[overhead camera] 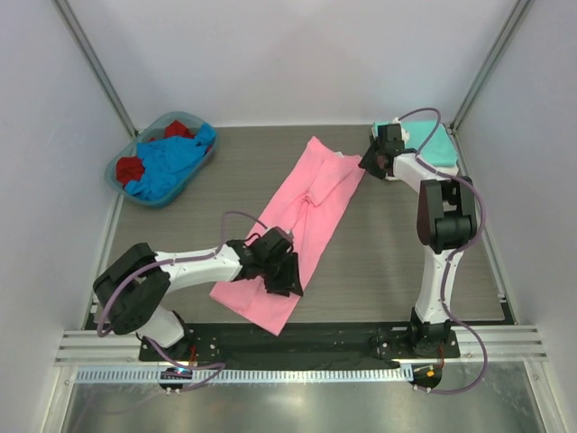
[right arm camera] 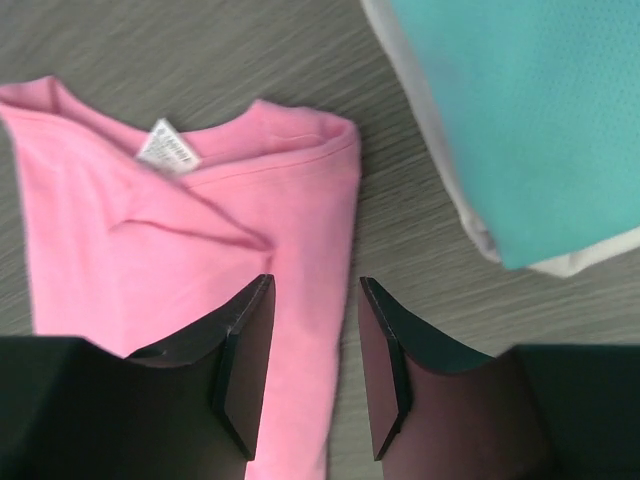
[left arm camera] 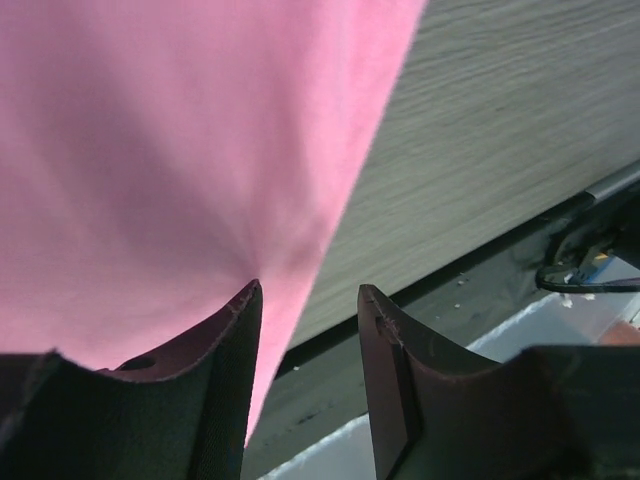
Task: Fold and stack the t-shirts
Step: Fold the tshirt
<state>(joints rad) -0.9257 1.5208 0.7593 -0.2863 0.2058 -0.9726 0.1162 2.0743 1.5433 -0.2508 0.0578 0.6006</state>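
Fingers (left arm camera: 225,375) of the left gripper (left arm camera: 305,290) stand spread. One seems to bear on the near corner of the pink t-shirt (left arm camera: 150,150), where creases fan out from its tip, and the other hangs over bare table (left arm camera: 500,130); nothing is pinched between them. The right gripper (right arm camera: 312,285) is parted too, its fingers (right arm camera: 245,350) straddling the shoulder edge just beside the collar and its white label (right arm camera: 166,147), with cloth under one and wood grain under the other. Seen from above, the pink shirt lies as a long narrow strip slanting across the middle of the table, with one gripper at each end. The likely trouble is a shallow bite: closing this near the edge could catch only the top layer, so the strip would fall open or skew on lifting. Ends raised unevenly would drag it crooked. The right arm also works near the folded teal t-shirt (right arm camera: 520,110), which rests on a white t-shirt (right arm camera: 450,190) in the far right corner, and a careless swing could nudge that stack. The blue t-shirt (overhead camera: 167,162) and red t-shirt (overhead camera: 130,169) lie in the basket (overhead camera: 115,176) at the far left.
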